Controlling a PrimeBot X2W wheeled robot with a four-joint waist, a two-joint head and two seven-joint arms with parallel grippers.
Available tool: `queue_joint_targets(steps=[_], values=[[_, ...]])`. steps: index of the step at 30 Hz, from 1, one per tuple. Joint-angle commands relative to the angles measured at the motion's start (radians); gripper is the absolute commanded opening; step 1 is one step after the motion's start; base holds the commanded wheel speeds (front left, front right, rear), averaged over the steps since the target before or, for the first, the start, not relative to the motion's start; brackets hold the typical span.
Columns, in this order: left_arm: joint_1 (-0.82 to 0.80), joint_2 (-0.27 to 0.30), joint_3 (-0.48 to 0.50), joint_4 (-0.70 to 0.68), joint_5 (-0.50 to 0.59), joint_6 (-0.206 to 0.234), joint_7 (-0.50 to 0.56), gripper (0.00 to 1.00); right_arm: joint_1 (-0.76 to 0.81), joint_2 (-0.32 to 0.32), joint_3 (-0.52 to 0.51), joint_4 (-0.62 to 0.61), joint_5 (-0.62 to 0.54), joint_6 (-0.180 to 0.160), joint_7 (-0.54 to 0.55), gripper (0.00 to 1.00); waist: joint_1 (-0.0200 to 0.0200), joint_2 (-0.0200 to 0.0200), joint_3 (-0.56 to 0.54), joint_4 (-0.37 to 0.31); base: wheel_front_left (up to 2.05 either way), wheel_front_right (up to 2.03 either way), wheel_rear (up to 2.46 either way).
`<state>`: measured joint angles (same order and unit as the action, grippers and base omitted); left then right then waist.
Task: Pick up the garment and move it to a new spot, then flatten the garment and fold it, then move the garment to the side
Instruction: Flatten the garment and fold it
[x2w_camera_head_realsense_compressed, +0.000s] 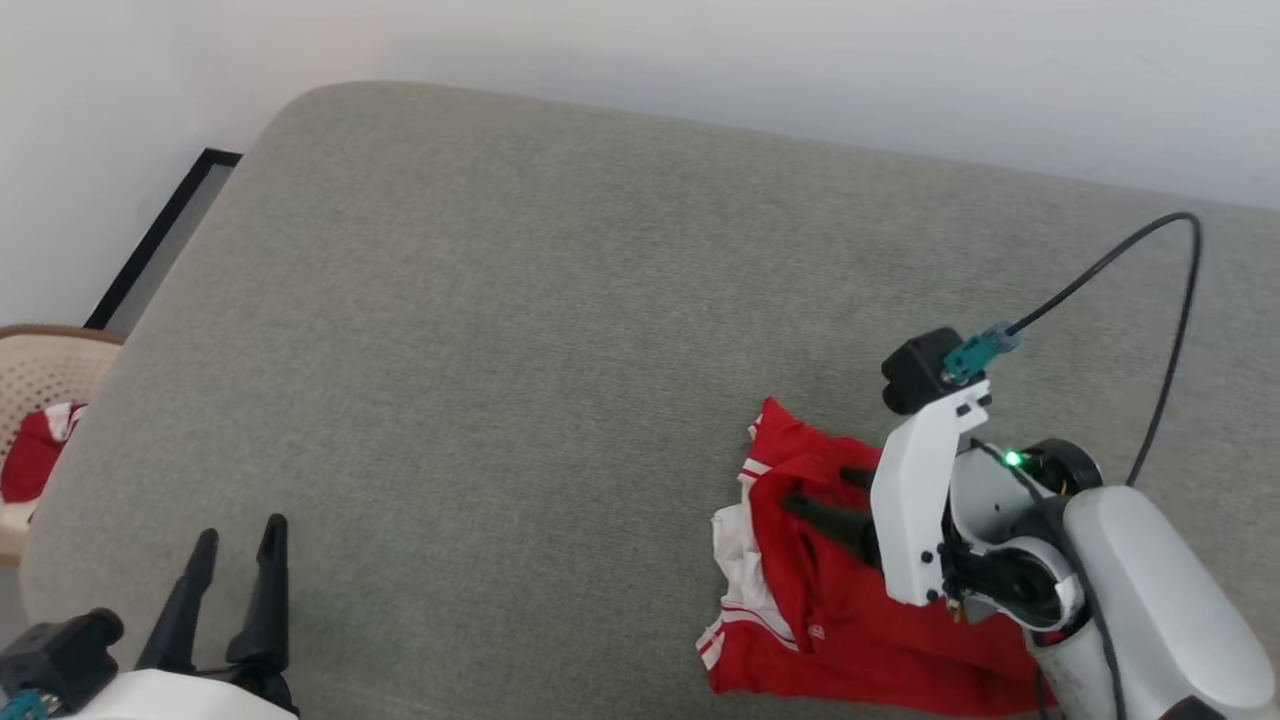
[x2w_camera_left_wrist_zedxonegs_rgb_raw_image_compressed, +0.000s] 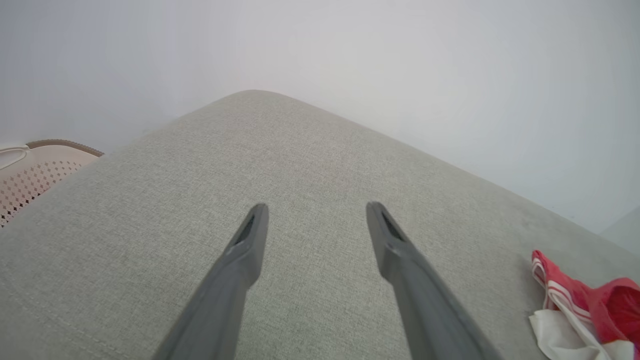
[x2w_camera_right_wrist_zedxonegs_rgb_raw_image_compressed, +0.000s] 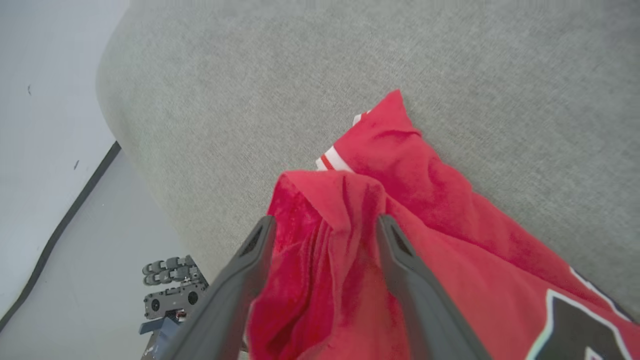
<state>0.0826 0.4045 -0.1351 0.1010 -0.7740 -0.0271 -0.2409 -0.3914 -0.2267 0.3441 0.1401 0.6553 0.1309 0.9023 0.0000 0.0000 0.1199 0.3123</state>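
**Garment bunched on the cushion's right side; right gripper spread over a fold**

Head view: The garment (x2w_camera_head_realsense_compressed: 850, 620) lies crumpled on the grey cushion (x2w_camera_head_realsense_compressed: 500, 350), at its near right part. It is red with white sleeve cloth and striped seams showing at its left edge. The right gripper (x2w_camera_head_realsense_compressed: 815, 488) is held above the garment with its dark fingers pointing left across the red cloth. A black cable (x2w_camera_head_realsense_compressed: 1150, 260) loops up from the wrist. The left gripper (x2w_camera_head_realsense_compressed: 241, 528) sits at the lower left, well apart from the garment, fingers parted and nothing between them. A pale basket (x2w_camera_head_realsense_compressed: 40, 370) stands off the cushion's left end with red-and-white cloth (x2w_camera_head_realsense_compressed: 35, 450) inside it.

Left wrist view: The left gripper (x2w_camera_left_wrist_zedxonegs_rgb_raw_image_compressed: 316, 207) is released, both fingers spread above bare cushion (x2w_camera_left_wrist_zedxonegs_rgb_raw_image_compressed: 300, 150). The garment (x2w_camera_left_wrist_zedxonegs_rgb_raw_image_compressed: 600, 300) shows at the lower right edge and the basket (x2w_camera_left_wrist_zedxonegs_rgb_raw_image_compressed: 40, 165) at the left edge.

Right wrist view: The right gripper (x2w_camera_right_wrist_zedxonegs_rgb_raw_image_compressed: 325, 220) has its fingers wide apart. A raised fold of the garment (x2w_camera_right_wrist_zedxonegs_rgb_raw_image_compressed: 450, 225) shows between them, and the fingers are not clenched on it. Black white-edged lettering (x2w_camera_right_wrist_zedxonegs_rgb_raw_image_compressed: 575, 325) shows at the lower right.
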Motion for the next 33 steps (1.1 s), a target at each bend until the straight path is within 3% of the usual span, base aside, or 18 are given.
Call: queue_joint_targets(steps=[1, 9, 15, 25, 33], values=[[-0.004, 0.001, 0.005, -0.001, 0.005, 0.0, -0.006, 1.0, -0.013, -0.004, -0.003, -0.007, 0.008, 0.0, -0.006, 1.0, 0.0, 0.0, -0.003, -0.009, 0.0, 0.0, 0.0], [0.023, 0.018, 0.026, -0.016, 0.012, 0.009, -0.011, 1.0, 0.021, -0.043, -0.059, -0.098, 0.037, 0.0, -0.056, 1.0, 0.0, 0.0, -0.029, -0.074, 0.0, 0.0, 0.0], [0.038, 0.027, 0.04, -0.032, 0.02, 0.019, -0.014, 1.0, 0.083, -0.065, -0.15, -0.16, 0.028, 0.0, -0.157, 1.0, 0.0, 0.0, -0.053, -0.128, 0.0, 0.0, 0.0], [0.091, 0.044, 0.065, -0.049, 0.056, 0.028, -0.021, 1.0, 0.22, -0.101, -0.214, -0.193, -0.004, 0.0, -0.441, 1.0, 0.0, 0.0, -0.111, -0.218, 0.0, 0.0, 0.0], [0.126, 0.045, 0.093, -0.059, 0.112, 0.034, -0.024, 1.0, 0.3, -0.139, -0.233, -0.128, -0.051, 0.0, -0.718, 1.0, 0.0, 0.0, -0.149, -0.267, 0.0, 0.0, 0.0]])
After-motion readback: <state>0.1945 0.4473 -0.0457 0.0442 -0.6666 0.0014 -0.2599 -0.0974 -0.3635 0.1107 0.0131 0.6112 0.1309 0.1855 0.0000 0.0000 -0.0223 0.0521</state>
